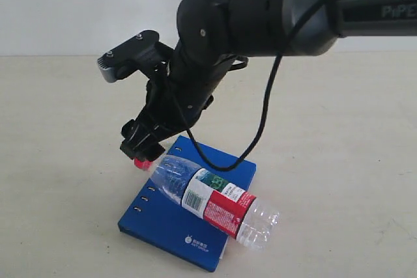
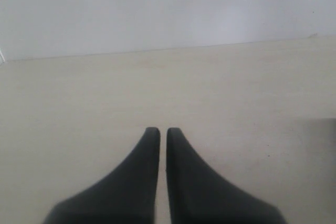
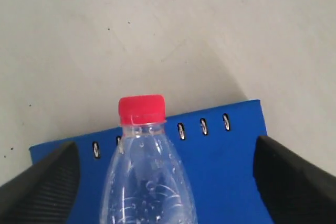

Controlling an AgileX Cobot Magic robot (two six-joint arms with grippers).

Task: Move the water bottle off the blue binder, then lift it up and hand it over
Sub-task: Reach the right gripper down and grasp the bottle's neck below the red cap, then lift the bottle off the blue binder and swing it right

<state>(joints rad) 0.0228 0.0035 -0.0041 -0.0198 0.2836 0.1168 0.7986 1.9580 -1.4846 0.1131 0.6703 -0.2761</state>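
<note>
The water bottle (image 1: 208,200) lies on its side across the blue binder (image 1: 163,226), its red cap (image 1: 140,163) jutting past the binder's spine edge. My right gripper (image 1: 140,151) has reached across from the right and hangs over the bottle's neck end. In the right wrist view it (image 3: 168,182) is open, its black fingers (image 3: 47,182) wide apart on either side of the clear bottle (image 3: 147,182), the cap (image 3: 142,109) and binder (image 3: 226,171) below. My left gripper (image 2: 158,129) is shut and empty over bare table, out of the exterior view.
The beige table (image 1: 339,128) spreads round the binder on all sides. A pale wall (image 1: 78,4) stands behind it. The right arm's black cable (image 1: 264,122) hangs down close to the binder's far corner.
</note>
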